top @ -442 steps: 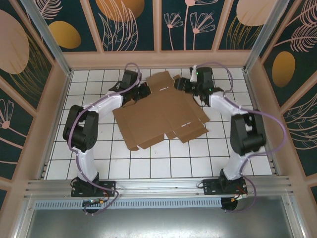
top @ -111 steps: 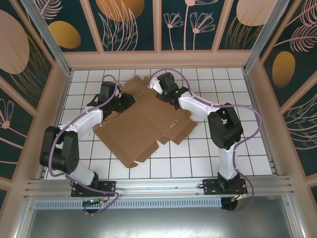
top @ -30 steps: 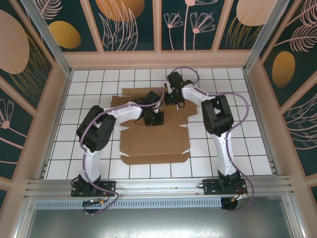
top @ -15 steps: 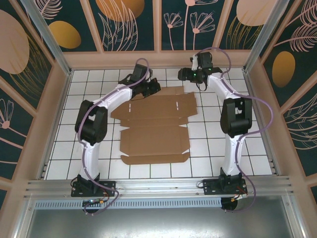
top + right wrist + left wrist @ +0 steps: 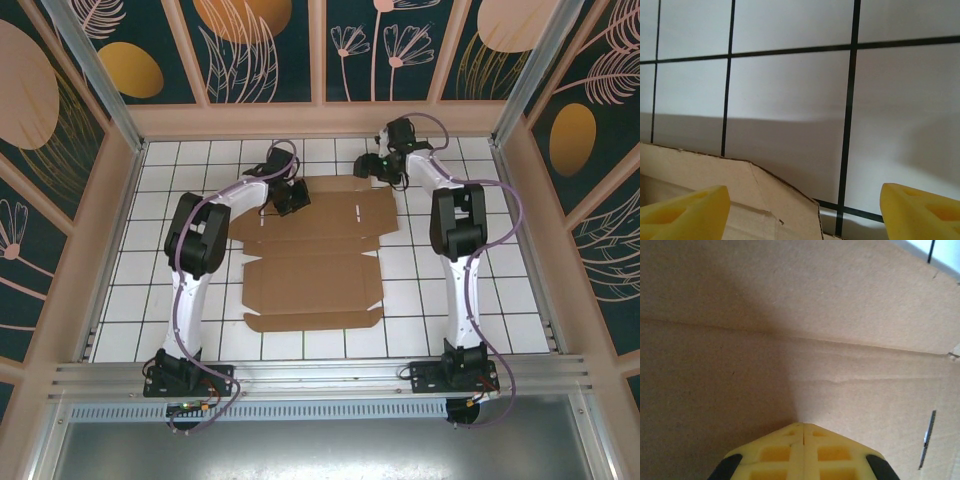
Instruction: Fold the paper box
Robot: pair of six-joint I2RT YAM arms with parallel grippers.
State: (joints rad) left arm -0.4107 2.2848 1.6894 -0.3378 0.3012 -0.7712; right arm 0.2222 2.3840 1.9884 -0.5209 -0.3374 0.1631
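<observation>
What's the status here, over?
Left end effector shut, over the far panel. Right end effector open, empty, by the far right corner. Brown corrugated cardboard box sheet flat, unfolded. Nothing in the way.

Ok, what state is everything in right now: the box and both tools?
paper box: unfolded die-cut sheet, lying flat on the table, flaps spread, creases showing.
left tool: shut, tips together over the sheet's far panel, gripping nothing.
right tool: open, at the sheet's far right corner, nothing between its fingers.

The left arm (image 5: 184, 312) and right arm (image 5: 462, 300) are white with big black joints (image 5: 196, 238), thin purple cables (image 5: 284, 146) and yellow fingers (image 5: 832, 439).
</observation>
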